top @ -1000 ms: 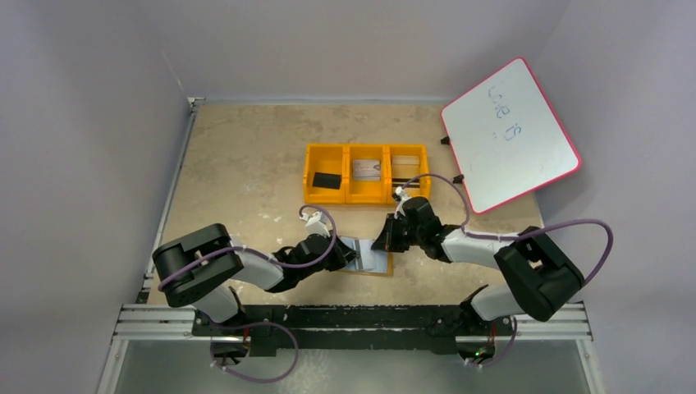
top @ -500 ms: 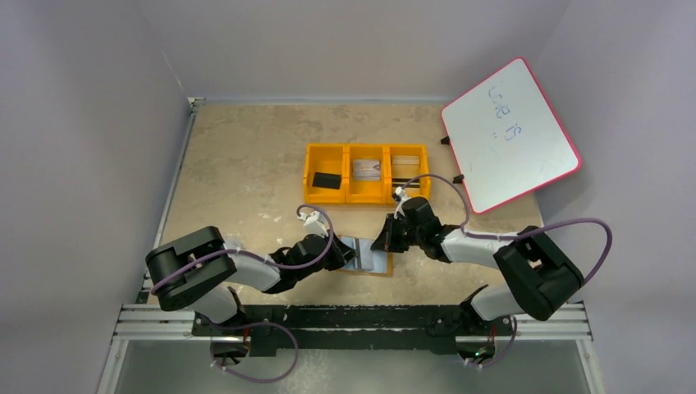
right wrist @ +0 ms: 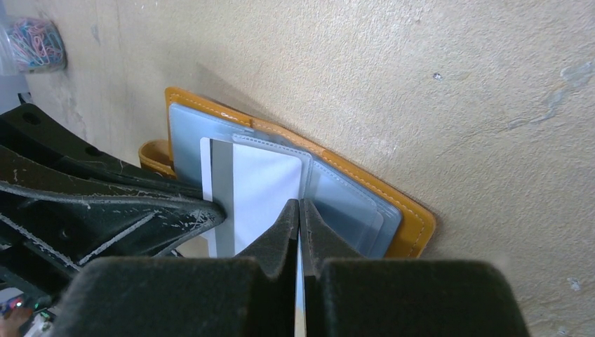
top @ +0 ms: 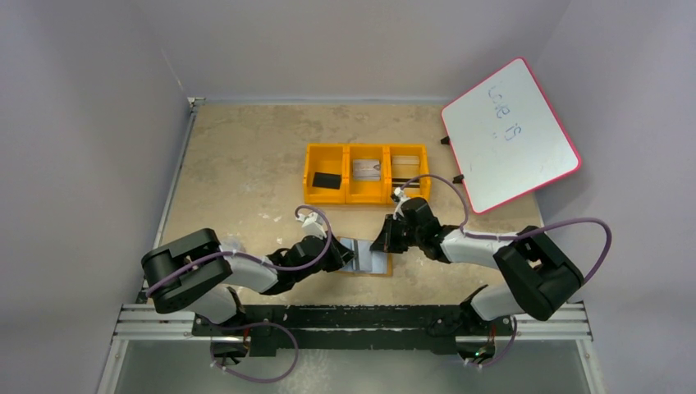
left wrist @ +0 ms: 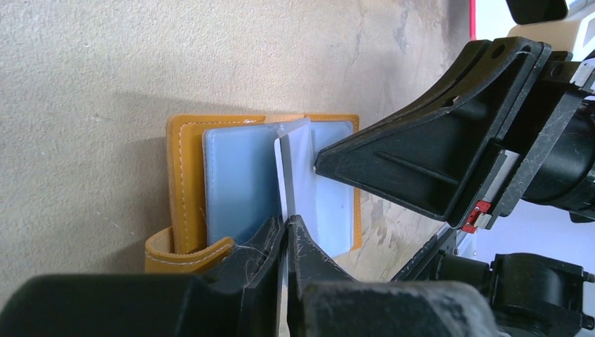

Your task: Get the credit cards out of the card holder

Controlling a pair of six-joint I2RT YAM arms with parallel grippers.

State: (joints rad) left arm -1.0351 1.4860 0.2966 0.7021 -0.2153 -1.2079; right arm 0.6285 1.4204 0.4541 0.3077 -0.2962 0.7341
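Compared with a second ago, the elbow of the left arm is a little further from the card holder (top: pixel 367 256), on its left and nearer to the bases, while the right arm and the holder are in the same place. I judge that the left arm is drawing a card out of its pocket. The left gripper (left wrist: pixel 286 223) is clenched on the edge of a credit card (right wrist: pixel 263 189), which stands partly out of the pale blue pocket. The right gripper (right wrist: pixel 299 205) has its fingers pressed together, the tip on the holder's inner pocket, probably to keep it down; I cannot tell if it pinches the sleeve. The holder lies open on a beige, speckled table (top: pixel 246 164). Beyond the holder is an orange tray (top: pixel 365 199), and to the holder's far right a whiteboard (top: pixel 509 135). Plain grey walls (top: pixel 369 49) close the room
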